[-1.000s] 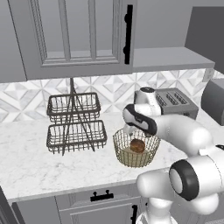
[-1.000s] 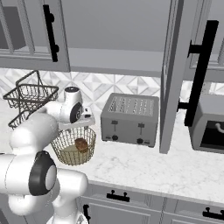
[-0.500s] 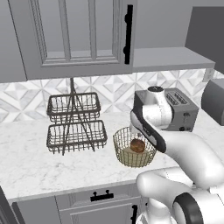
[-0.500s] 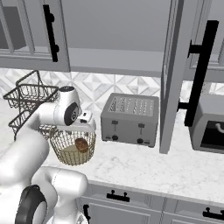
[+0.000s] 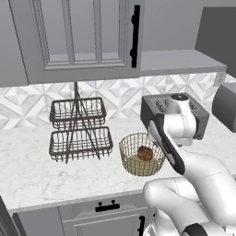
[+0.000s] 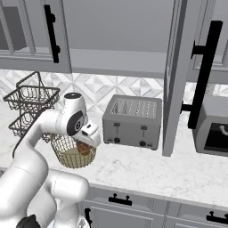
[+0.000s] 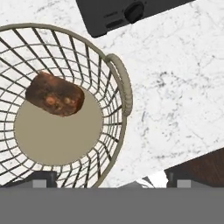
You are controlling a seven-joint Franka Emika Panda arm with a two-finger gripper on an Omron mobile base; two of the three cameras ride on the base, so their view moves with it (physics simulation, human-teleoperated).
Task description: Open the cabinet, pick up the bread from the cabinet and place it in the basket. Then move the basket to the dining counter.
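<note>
1. We find the bread lying inside the basket, on the edge of its solid tan base towards 10 o'clock in the hand view and leaning onto the wire wall. We judge the placing step complete.
2. The basket stands upright on the marble table, with the two-tier wire rack just beside it at 9 o'clock in the left base view and the toaster near it at 3 o'clock in the right base view. It holds the loaf and nothing else that we can make out.
3. Both tiers of the rack appear empty.
4. The gripper hangs above the basket's rim, looking straight down. In the hand view its two tips sit well apart at the bottom edge, one over the basket's wire wall at 7 o'clock, the other off the basket at 5 o'clock. The fingers are spread and hold nothing.
5. The rim handle lies ahead of the tips at about 12 o'clock. We judge that the hand is placed astride the rim so that it can come down and pinch the wall or handle for the carry.
6. The cabinet door stands swung out at 2 o'clock in the right base view; its shelf looks bare.
7. Outstanding: grasping the basket and moving it to the dining counter.
</note>
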